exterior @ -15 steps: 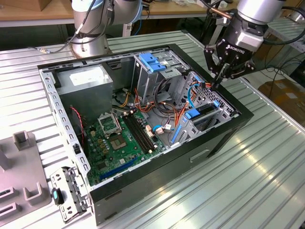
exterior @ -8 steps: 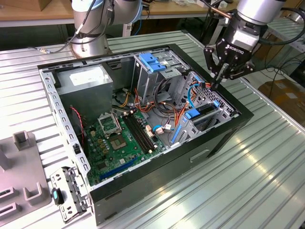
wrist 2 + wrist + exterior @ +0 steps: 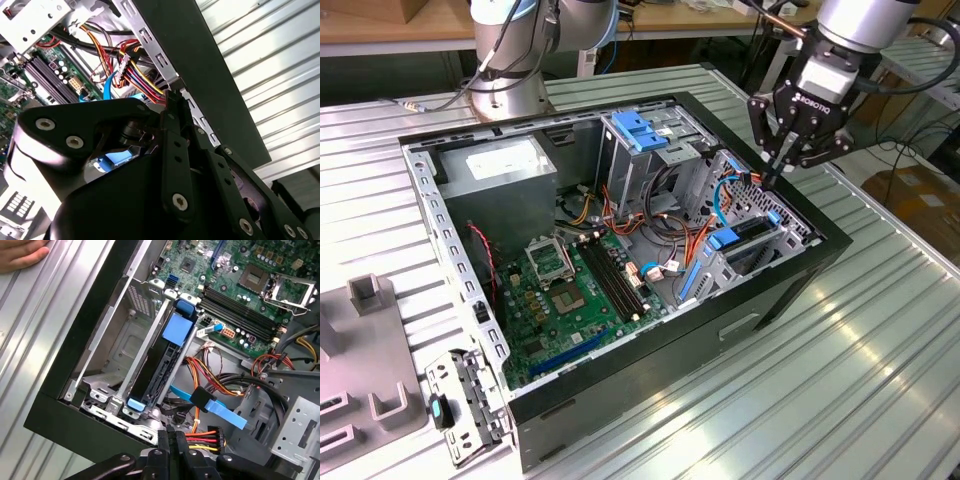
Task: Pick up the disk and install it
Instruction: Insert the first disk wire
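Observation:
The disk [image 3: 157, 371] stands on edge in a slot of the drive bay at the front corner of the open computer case [image 3: 790, 290]. Blue rails run along its sides and a blue tab [image 3: 178, 330] sits at its end. In the exterior view the disk [image 3: 750, 232] lies just below my gripper [image 3: 770, 178], which hangs over the bay's edge. In the first wrist view the gripper [image 3: 170, 439] is nearly shut with its fingers close together and seems to hold something thin. In the second wrist view the gripper [image 3: 172, 102] points at red and yellow cables [image 3: 142, 80].
A grey power-supply box [image 3: 505, 170] and a blue latch [image 3: 640, 130] on the tall drive cage stand at the case's back. The motherboard [image 3: 570, 290] fills the floor. A blue flat cable [image 3: 220, 412] crosses near the bay. A person's hand [image 3: 20, 252] rests on the ribbed table.

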